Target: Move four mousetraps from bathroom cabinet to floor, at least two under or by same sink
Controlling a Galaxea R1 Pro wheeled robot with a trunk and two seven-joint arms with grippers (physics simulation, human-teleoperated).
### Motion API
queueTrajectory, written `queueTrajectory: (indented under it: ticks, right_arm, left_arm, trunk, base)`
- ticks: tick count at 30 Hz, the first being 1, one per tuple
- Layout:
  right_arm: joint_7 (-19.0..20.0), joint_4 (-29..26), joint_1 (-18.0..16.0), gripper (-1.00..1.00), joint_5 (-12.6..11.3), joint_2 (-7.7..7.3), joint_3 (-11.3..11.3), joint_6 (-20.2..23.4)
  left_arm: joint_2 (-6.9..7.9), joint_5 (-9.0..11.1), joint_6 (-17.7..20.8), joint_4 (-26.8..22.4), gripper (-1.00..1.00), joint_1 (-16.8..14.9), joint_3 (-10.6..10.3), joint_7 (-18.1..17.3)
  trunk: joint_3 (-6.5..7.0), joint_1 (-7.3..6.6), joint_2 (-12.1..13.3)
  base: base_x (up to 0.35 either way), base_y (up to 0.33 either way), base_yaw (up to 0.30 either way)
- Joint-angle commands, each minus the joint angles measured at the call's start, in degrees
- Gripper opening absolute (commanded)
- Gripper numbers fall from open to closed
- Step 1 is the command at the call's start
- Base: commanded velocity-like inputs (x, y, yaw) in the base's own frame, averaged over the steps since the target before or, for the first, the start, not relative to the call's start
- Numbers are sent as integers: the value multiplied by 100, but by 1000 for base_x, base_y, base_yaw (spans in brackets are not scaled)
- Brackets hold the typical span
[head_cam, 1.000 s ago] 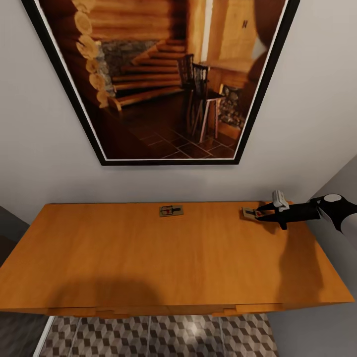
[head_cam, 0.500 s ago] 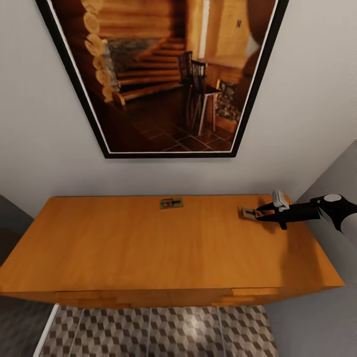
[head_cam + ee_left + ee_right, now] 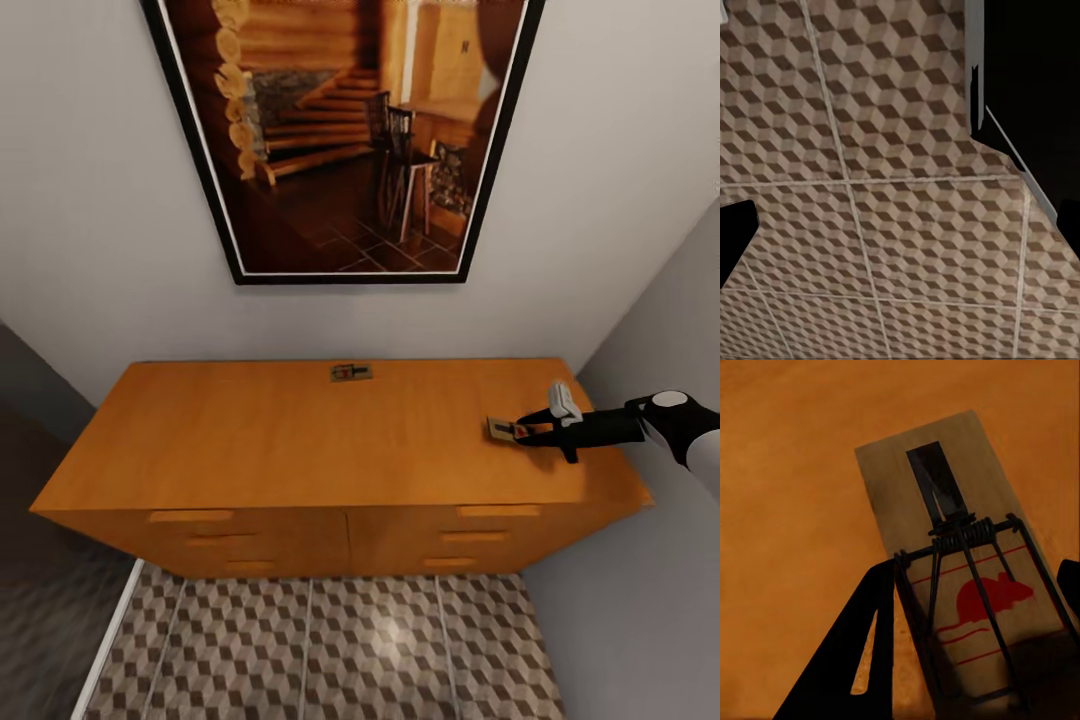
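Between right hand [image 3: 517, 431] fingers, mousetrap [image 3: 503, 429] points left.

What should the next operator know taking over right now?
Right tool: fingers either side of a flat tan wooden mousetrap near the right end of the orange-brown wooden cabinet top; cannot tell if it is clamped.
Left tool: by its wrist camera, over the cube-pattern tiled bathroom floor, nothing held.
Second mousetrap lies at the top's back edge.
Done: no traps seen on the floor.
Left: move traps to the floor, two by the sink.
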Motion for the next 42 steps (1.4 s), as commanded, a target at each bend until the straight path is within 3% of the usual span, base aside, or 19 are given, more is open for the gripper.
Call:
queueTrajectory:
  ticks: [1, 42]
  right_arm:
    - [0, -2, -5, -100, -14, -1, 23, -30]
    - [-30, 7, -5, -100, -5, 2, 16, -35]
  left_arm:
    - [-2, 42, -38, 23, 100, -9, -50, 7]
    - [0, 42, -42, 23, 100, -9, -50, 1]
  trunk:
    - [-9, 0, -11]
    - [-9, 0, -11]
  base:
    - [-323, 120, 0]
    - [-277, 194, 0]
